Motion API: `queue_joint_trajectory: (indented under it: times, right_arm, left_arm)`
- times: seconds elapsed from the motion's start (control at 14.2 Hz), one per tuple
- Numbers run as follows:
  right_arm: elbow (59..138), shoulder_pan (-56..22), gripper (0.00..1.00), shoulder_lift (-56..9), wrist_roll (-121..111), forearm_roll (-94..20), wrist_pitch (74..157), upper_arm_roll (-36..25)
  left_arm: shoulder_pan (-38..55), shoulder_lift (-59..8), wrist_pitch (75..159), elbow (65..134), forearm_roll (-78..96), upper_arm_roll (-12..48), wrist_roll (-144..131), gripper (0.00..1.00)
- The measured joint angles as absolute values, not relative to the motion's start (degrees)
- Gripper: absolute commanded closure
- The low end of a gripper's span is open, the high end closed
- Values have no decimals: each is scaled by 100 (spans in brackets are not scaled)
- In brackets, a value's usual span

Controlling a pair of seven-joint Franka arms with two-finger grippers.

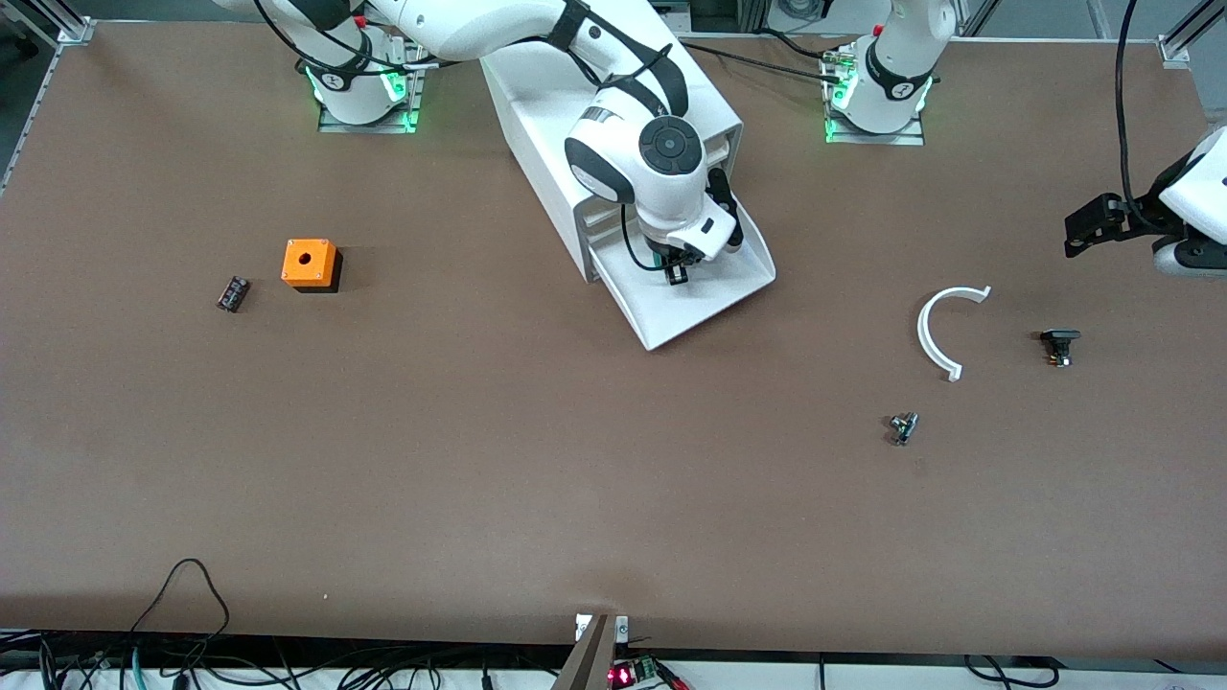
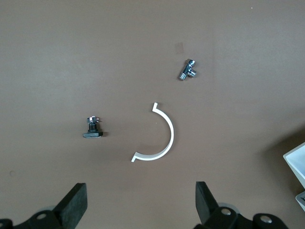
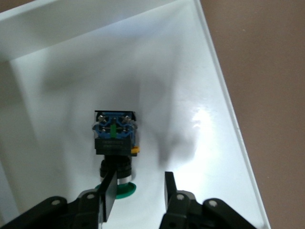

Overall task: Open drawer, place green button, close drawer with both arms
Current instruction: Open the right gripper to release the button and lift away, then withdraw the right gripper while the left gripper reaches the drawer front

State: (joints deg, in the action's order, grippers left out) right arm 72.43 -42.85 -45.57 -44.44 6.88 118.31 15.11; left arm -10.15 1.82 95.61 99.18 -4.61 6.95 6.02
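Note:
The lowest drawer stands pulled out of the white cabinet. The green-capped button lies on its side on the drawer floor. My right gripper hangs open just over the drawer. In the right wrist view the gripper is open and empty, and one finger overlaps the button's green cap. In the front view the button is hidden under the right hand. My left gripper waits open and empty over the table at the left arm's end; it also shows in the left wrist view.
A white C-shaped piece, a black-capped button and a chrome fitting lie near the left gripper. An orange box with a hole and a small dark part lie toward the right arm's end.

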Motion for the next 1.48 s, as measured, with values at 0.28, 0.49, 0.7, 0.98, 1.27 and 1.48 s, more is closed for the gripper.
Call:
queue_joint_trajectory:
  times: [0.28,0.49,0.7,0.98,1.27,1.48]
  right_arm:
    - [7014,-4250,0,-4070,-4158,679,11662,1398]
    - [6968,-4054,0,-3474,-3877,422,11532,1158]
    - [6973,-3507,0,-3090,-3033,215,11325,1034]
    - [7203,-2703,0,-2859,-1202,223,11220,957]
    - [7529,-1949,0,-2509,377,227,10395,721]
    - [7622,-1478,0,-2351,1580,260,10080,694]
  left_arm:
    - [-1007,125,9621,10005,-458,693,397,0]
    - [-886,-42,9971,10378,-230,737,-410,0]
    - [-753,-430,10891,10858,127,936,-1102,0]
    - [-602,-1072,12657,11580,174,1616,-2633,0]
    - [-149,-1655,13793,11889,176,1736,-3732,0]
    - [247,-2076,14206,11911,176,1741,-4337,0]
